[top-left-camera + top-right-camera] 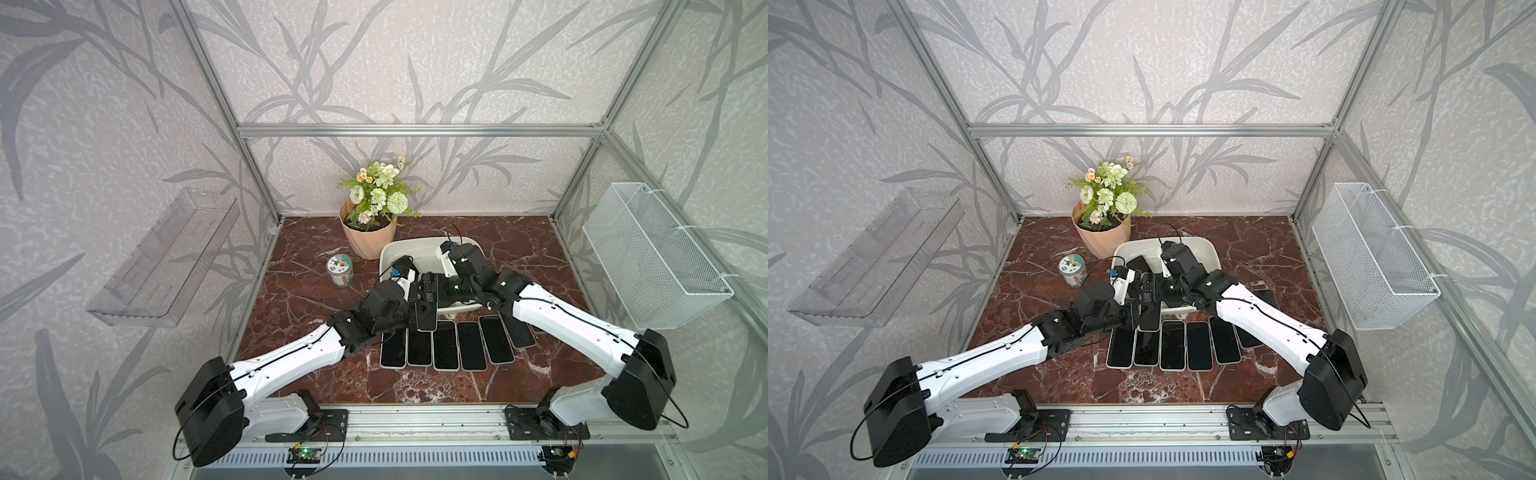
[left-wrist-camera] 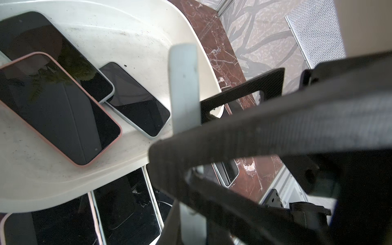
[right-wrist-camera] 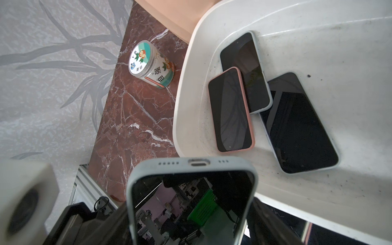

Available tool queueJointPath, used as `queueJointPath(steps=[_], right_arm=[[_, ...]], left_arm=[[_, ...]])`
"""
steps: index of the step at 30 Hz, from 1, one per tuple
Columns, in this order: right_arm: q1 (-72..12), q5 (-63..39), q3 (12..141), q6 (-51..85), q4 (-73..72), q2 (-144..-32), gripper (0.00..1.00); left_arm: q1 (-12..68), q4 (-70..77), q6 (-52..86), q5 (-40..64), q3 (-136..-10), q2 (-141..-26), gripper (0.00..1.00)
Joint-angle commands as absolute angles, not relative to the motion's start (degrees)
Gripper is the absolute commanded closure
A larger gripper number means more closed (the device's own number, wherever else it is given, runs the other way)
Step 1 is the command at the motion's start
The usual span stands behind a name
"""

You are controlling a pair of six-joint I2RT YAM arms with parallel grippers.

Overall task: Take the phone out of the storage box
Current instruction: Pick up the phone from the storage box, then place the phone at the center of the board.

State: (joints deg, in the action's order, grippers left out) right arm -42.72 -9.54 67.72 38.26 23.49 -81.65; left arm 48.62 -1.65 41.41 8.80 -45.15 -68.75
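A pale-cased phone (image 1: 427,318) hangs upright over the front rim of the white storage box (image 1: 388,249), between both grippers. My left gripper (image 2: 191,229) is shut on its flat faces; that view shows the phone (image 2: 184,84) edge-on. My right gripper (image 3: 186,216) straddles the same phone (image 3: 191,191) across its width, with a sliver of gap beside one finger (image 3: 261,212). In both top views the two grippers meet over the box front, left gripper (image 1: 419,301) and right gripper (image 1: 432,286). Three more phones lie in the box, a pink-cased phone (image 3: 231,110) on top.
Several phones (image 1: 446,345) lie in a row on the marble table in front of the box. A flower pot (image 1: 368,237) and a small jar (image 1: 340,270) stand left of the box. A wire basket (image 1: 652,257) and a clear tray (image 1: 162,257) hang on the side walls.
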Motion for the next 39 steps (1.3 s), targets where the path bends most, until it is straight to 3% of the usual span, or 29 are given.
queueJointPath(steps=[1,12,29,39], right_arm=[[-43.34,-11.31,66.13,38.69,19.25,-78.35,0.01],[-42.69,-9.05,60.62,35.03,15.18,-71.19,0.01],[-41.65,-13.7,51.7,34.22,10.53,-65.57,0.01],[-41.38,-14.96,50.81,31.89,11.47,-65.48,0.01]], left_arm=[[48.7,-1.52,42.19,7.62,-44.4,-66.07,0.98],[48.55,-4.75,42.8,4.46,-41.23,-60.9,0.98],[40.03,-28.59,39.73,2.73,-38.37,-38.88,0.98],[34.34,-37.77,36.41,3.56,-40.5,-38.54,0.98]])
